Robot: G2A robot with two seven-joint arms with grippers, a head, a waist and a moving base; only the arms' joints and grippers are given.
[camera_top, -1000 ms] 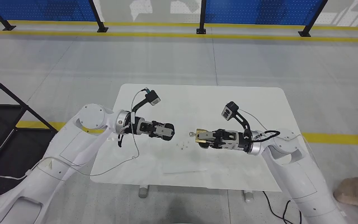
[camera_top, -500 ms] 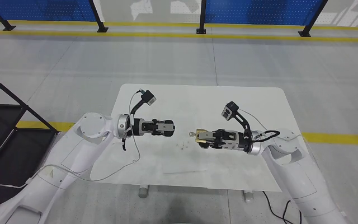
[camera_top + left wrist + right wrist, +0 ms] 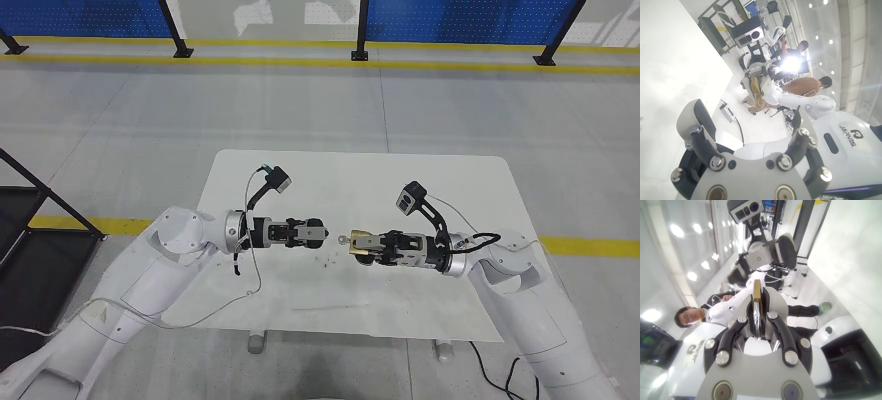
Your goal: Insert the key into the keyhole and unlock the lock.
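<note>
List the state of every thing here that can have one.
Left gripper: open, empty, over the table.
Lock: clamped off the table, brass end outward; locked or not, cannot tell.
Right gripper: shut on the Lock.
Silver piece: sticks out of the Lock's free end; possibly the key, too small to tell.

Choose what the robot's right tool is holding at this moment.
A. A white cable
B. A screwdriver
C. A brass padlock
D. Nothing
C: in the right wrist view, the right tool is shut on a brass padlock, with the padlock's silver shackle lying between the two fingers.
</note>
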